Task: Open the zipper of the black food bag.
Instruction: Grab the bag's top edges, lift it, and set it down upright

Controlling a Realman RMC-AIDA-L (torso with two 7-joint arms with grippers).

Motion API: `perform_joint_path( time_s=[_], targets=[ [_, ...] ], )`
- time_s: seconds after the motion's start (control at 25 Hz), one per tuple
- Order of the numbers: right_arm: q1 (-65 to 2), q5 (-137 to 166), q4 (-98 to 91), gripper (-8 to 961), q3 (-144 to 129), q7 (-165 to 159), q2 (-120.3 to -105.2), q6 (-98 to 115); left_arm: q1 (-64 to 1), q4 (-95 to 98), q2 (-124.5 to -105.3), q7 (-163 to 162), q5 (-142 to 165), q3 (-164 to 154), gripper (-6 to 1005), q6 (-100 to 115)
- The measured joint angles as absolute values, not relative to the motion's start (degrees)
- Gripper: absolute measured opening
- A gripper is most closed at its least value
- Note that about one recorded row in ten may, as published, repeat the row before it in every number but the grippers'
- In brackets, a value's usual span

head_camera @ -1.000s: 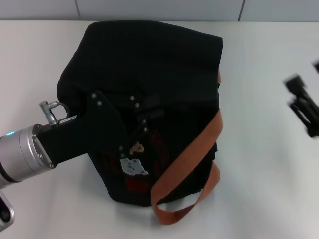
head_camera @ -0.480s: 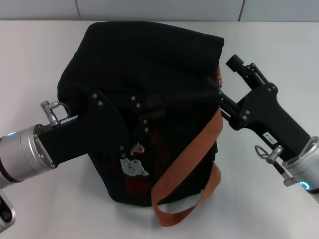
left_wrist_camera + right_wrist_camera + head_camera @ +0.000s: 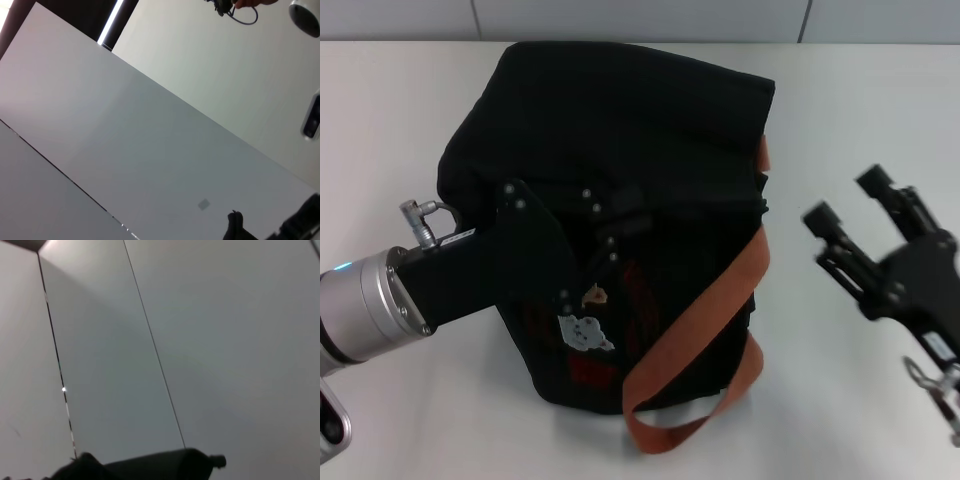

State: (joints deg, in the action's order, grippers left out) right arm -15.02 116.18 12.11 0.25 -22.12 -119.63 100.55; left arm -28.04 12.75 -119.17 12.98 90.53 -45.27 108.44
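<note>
The black food bag (image 3: 620,130) stands in the middle of the white table in the head view. A brown-orange handle (image 3: 698,318) loops down its front right, and a small bear patch (image 3: 585,331) shows on its front. I cannot pick out the zipper against the black fabric. My left gripper (image 3: 605,228) lies against the bag's front left, near a small black tab (image 3: 631,212). Right of the bag and apart from it, my right gripper (image 3: 848,200) is open with nothing in it. Both wrist views show mostly wall panels.
Bare white table (image 3: 840,110) surrounds the bag on all sides. A grey wall (image 3: 640,18) runs along the table's far edge. The loose handle loop reaches toward the table's front edge.
Half a second ago the right gripper was at the bag's upper right edge. It has since pulled back right and toward the front, away from the bag. The left gripper has stayed put.
</note>
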Motion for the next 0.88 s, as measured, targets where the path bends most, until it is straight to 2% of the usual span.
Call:
perform_joint_path(
  time_s=[0.32,0.88],
  targets=[
    [-13.56,117.23,9.66,832,-1.02,-8.6,-119.86,100.35,-28.33,12.57,-119.18,12.85,90.48,-45.28,85,108.3],
    [-16.55,116.3,17.72,832,0.63,10.17,-119.88,91.23,-28.65,12.12,-119.18,12.84,90.43,-45.17,85,108.23]
  ],
)
